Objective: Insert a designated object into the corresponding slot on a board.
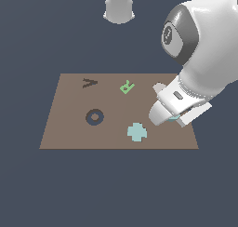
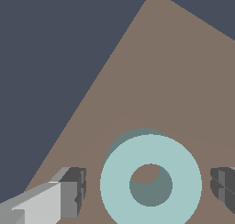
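Observation:
The light teal ring [image 2: 119,172] lies flat on the brown board [image 2: 174,71], with brown showing through its hole. My gripper [image 2: 148,187] straddles it and is open: one dark finger pad [image 2: 75,188] stands on each side, with a small gap to the ring's rim. In the exterior view my gripper [image 1: 165,119] hangs low over the board [image 1: 69,128] near that view's right edge and hides the ring [image 1: 174,119] except for a teal sliver. The slot [image 1: 94,116], a dark ring-shaped recess with a brown centre, sits towards the exterior view's left and holds nothing.
A light teal cross-shaped piece [image 1: 137,131] lies on the board between the slot and my gripper. A pale grey pentagon [image 1: 158,87] peeks out behind the hand. A green R [image 1: 127,87] and a dark V mark [image 1: 89,83] sit along the far edge. The arm's white base [image 1: 119,7] stands beyond the board.

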